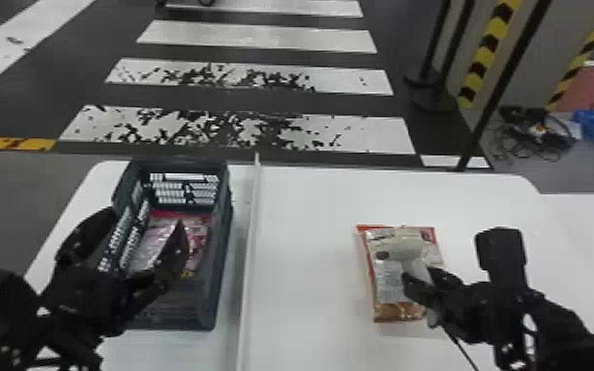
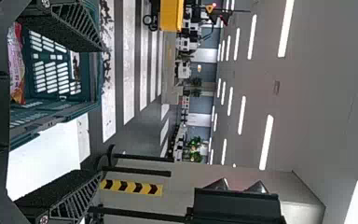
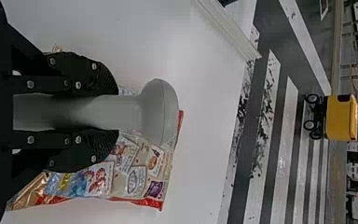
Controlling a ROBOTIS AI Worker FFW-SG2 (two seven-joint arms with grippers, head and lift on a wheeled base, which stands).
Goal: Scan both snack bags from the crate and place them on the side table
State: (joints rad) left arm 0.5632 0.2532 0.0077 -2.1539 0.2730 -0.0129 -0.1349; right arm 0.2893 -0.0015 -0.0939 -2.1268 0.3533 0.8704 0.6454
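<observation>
one bag [image 1: 385, 288] lies flat on the white table [image 1: 311, 207], by the right pincer [image 1: 419, 279]. that pincer is pressed tight on the grey scanner [image 1: 399, 250], and the fat end of the scanner hangs over the bag. the bag's long way runs away from the robot, and the right arm is nearer to it. it looks like scan time for this bag, so the scanner has to point down at its code. i can't tell if it has beeped.

the other bag [image 1: 155, 237] lies low in the crate [image 1: 223, 246]. the left pincer [image 1: 145, 221] is spread wide up above the crate and is the nearer one. to get that bag, it would need to tip down and miss the crate's walls.
</observation>
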